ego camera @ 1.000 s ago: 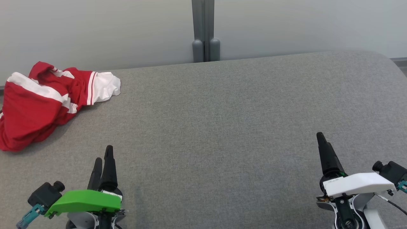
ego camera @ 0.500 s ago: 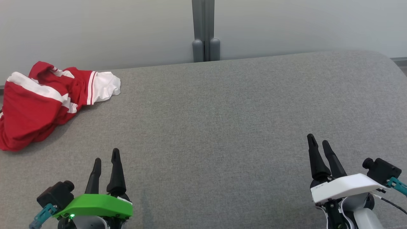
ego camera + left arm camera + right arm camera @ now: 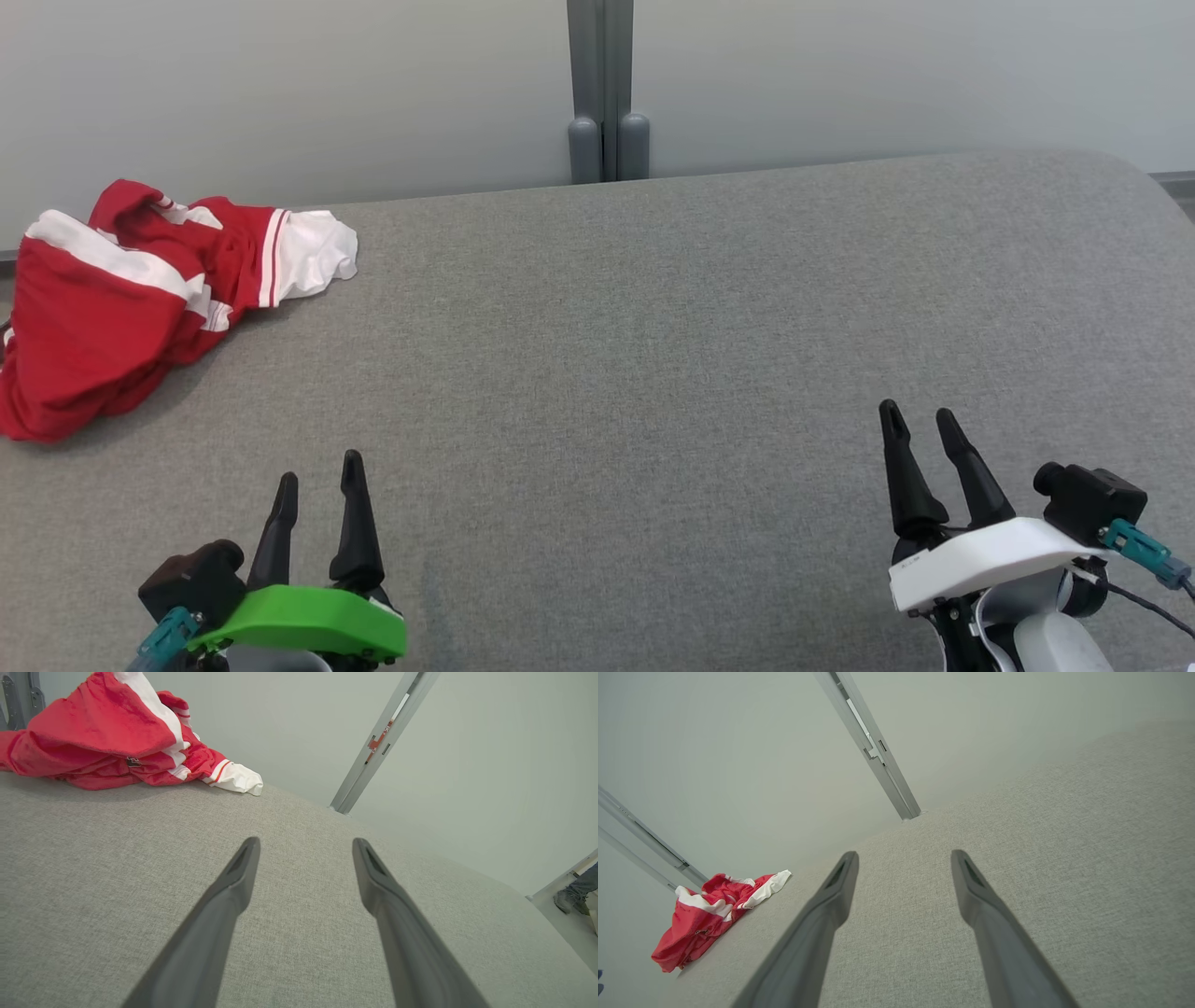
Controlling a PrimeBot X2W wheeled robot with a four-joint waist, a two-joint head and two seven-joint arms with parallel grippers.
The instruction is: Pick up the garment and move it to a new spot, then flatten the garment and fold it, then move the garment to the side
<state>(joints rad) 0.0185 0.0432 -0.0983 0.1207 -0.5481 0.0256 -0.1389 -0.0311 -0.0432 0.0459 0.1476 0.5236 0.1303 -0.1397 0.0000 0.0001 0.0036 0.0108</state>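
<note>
A grey fabric-covered counter (image 3: 653,327) is seen from above. A crumpled garment (image 3: 121,299) lies at its far left corner, close to the back edge and well apart from both claws. The left claw (image 3: 319,467), under a green cover, is held over the near edge on the left, its two dark fingers spread wide with nothing between them. The right claw (image 3: 917,411), under a white cover, is held over the near edge on the right, equally wide and empty.

The pick-up is judged not yet begun. It is probably best done with the nearer left claw: the fingers are kept spread until a thick raised fold lies between them, then closed firmly, so that the whole heap is lifted rather than one thin layer.

The garment is bright red with broad white bands and thin white stripes; a white sleeve end is spread toward the counter's middle. The cloth looks soft and limp, so sagging is to be expected.
</note>
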